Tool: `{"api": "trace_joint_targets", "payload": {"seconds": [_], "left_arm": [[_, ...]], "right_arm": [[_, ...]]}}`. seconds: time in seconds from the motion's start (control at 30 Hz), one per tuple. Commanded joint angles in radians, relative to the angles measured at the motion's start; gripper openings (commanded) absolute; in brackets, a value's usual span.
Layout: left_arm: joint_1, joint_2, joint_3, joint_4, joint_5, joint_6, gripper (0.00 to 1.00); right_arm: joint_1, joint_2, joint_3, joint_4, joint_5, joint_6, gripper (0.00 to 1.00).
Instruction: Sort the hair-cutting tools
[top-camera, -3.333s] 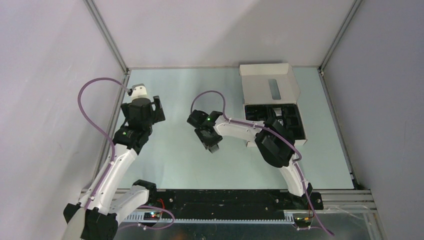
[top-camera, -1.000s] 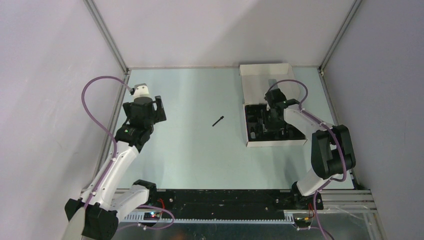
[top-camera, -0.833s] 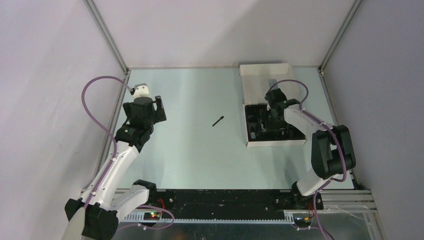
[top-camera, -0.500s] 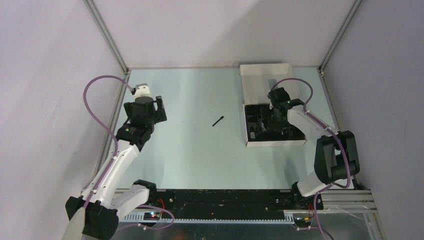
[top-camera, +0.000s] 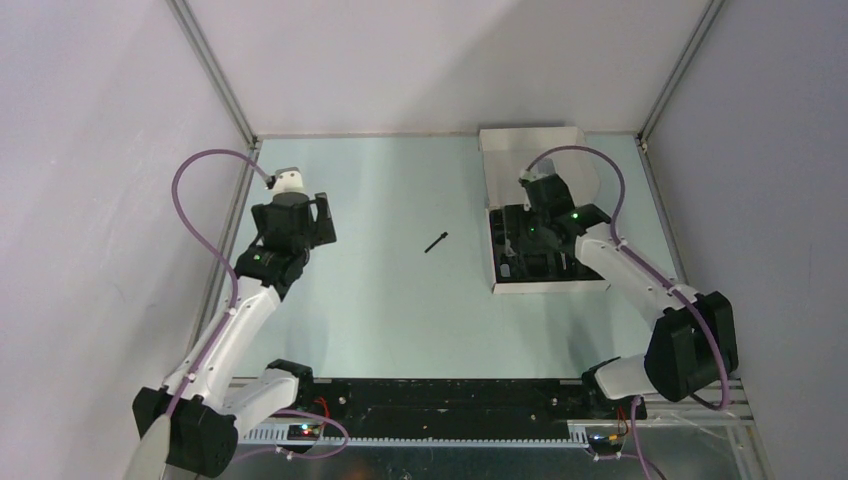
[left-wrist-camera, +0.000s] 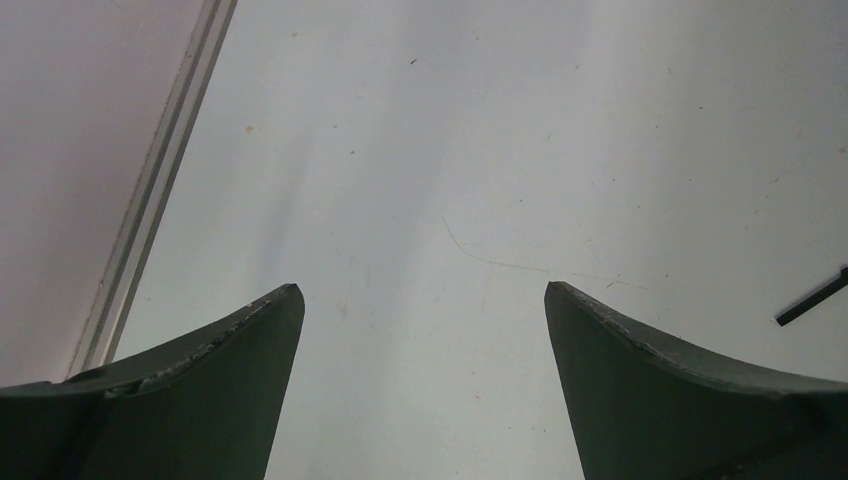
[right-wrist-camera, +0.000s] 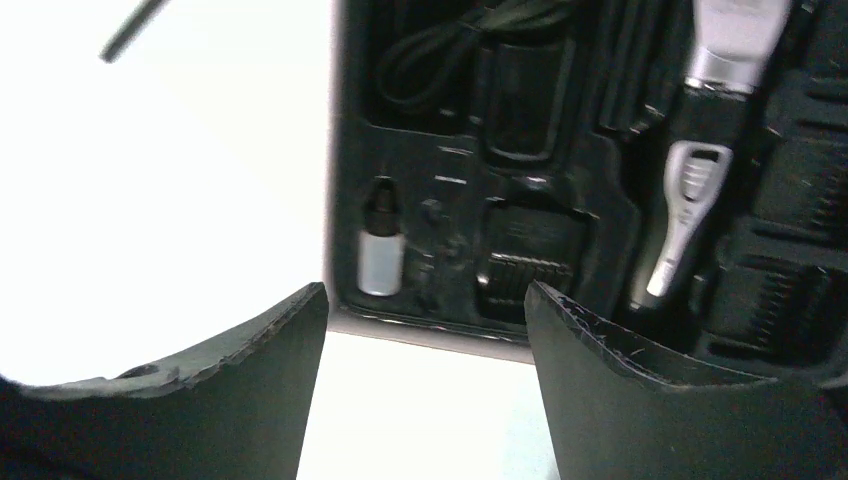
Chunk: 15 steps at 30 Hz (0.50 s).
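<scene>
On the table's middle lies the thin black stick-brush (top-camera: 436, 243), alone; its tip also shows in the left wrist view (left-wrist-camera: 812, 297) and the right wrist view (right-wrist-camera: 135, 28). The black tray in the white box (top-camera: 548, 287) holds the black-and-silver clipper (right-wrist-camera: 700, 150), the coiled cord (right-wrist-camera: 450, 50), black comb attachments (right-wrist-camera: 525, 260) and a small white bottle (right-wrist-camera: 381, 255). My right gripper (top-camera: 528, 232) (right-wrist-camera: 425, 295) hovers open over the tray's near-left part, holding nothing. My left gripper (top-camera: 293, 222) (left-wrist-camera: 422, 290) stands open and empty over bare table at the far left.
The box's white lid (top-camera: 530, 150) stands open behind the tray at the back right. Grey walls with metal rails (top-camera: 215, 75) close in the table on three sides. The left rail (left-wrist-camera: 160, 190) runs close to my left gripper.
My right gripper has opened wider above the tray and shifted well to the right, while its elbow swung out to the right. The left arm barely moved. The stick-brush lies where it was.
</scene>
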Motion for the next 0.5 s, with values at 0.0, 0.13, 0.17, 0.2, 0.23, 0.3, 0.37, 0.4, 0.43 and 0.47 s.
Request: {"api": "trace_joint_targets", "payload": {"seconds": [0.0,0.13,0.17,0.2,0.23,0.3,0.37,0.4,0.43,0.47], "left_arm": [[0.006,0.003,0.007,0.022,0.015,0.014,0.97],[0.007,0.007,0.007,0.021,0.021,0.012,0.97],[0.007,0.007,0.008,0.021,0.021,0.012,0.97],[0.007,0.006,0.007,0.021,0.02,0.012,0.97],[0.007,0.006,0.006,0.022,0.02,0.012,0.97],[0.006,0.008,0.005,0.022,0.021,0.011,0.97],[0.007,0.01,0.006,0.021,0.023,0.01,0.97],[0.007,0.011,0.007,0.02,0.026,0.009,0.97],[0.007,0.012,0.007,0.022,0.026,0.008,0.97],[0.007,0.012,0.007,0.022,0.028,0.008,0.97]], "right_arm": [[0.088,0.033,0.058,0.149,0.024,0.046,0.77],[0.188,0.152,0.14,0.204,0.072,0.051,0.75],[0.199,0.196,0.156,0.211,0.083,0.05,0.75],[0.222,0.222,0.189,0.223,0.108,0.049,0.73],[0.233,0.269,0.205,0.235,0.116,0.046,0.72],[0.259,0.336,0.266,0.253,0.144,0.042,0.68],[0.278,0.404,0.317,0.259,0.161,0.039,0.64],[0.284,0.425,0.335,0.258,0.164,0.039,0.63],[0.287,0.471,0.377,0.248,0.164,0.039,0.61],[0.292,0.493,0.399,0.24,0.163,0.039,0.6]]}}
